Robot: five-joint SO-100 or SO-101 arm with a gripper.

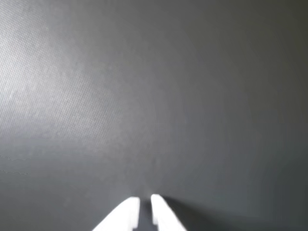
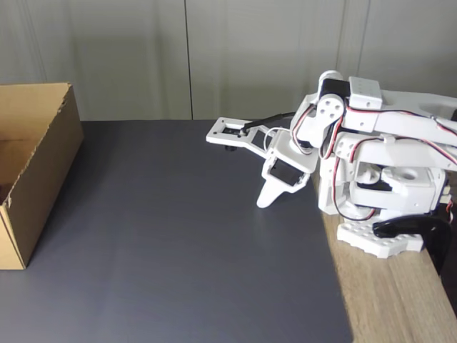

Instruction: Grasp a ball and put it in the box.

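My white gripper is folded in close to the arm's base and points nearly level out over the dark mat. In the wrist view its two white fingertips rise from the bottom edge with only a thin slit between them, and the gripper holds nothing. The brown cardboard box stands open-topped at the far left of the fixed view, well away from the gripper. The ball is out of view.
A dark grey mat covers most of the table. The arm's white base sits on a bare wooden strip at the right. A grey panelled wall runs behind.
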